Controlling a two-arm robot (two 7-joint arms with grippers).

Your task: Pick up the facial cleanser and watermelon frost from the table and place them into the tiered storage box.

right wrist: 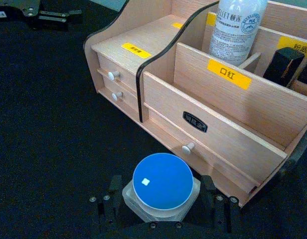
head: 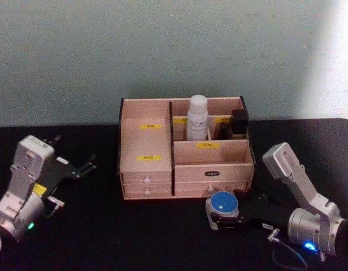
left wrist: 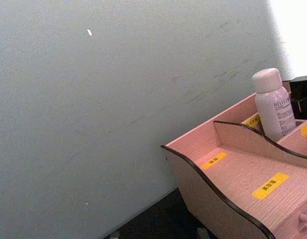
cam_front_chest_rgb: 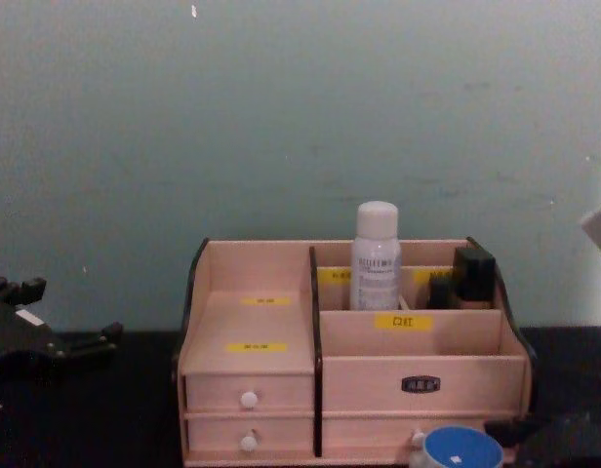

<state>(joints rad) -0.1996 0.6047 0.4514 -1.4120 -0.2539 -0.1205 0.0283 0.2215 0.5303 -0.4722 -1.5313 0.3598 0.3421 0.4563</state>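
Note:
The facial cleanser (head: 197,117), a tall whitish bottle with a white cap, stands upright in a back compartment of the tiered storage box (head: 146,148), also seen in the chest view (cam_front_chest_rgb: 376,255). The watermelon frost (head: 223,208), a squat clear jar with a blue lid, rests on the table just in front of the box's lower right drawer. My right gripper (right wrist: 162,201) is open around it from the front, a finger (right wrist: 115,191) on each side. Far to the left of the box, my left gripper (head: 78,149) hovers open and holds nothing.
Dark objects (head: 238,123) fill the box's back right compartment beside the bottle. The box's left stepped shelves (left wrist: 243,172) are bare. Small white-knobbed drawers (right wrist: 188,147) face the jar. A black table (head: 106,231) spreads around the box, with a pale wall behind.

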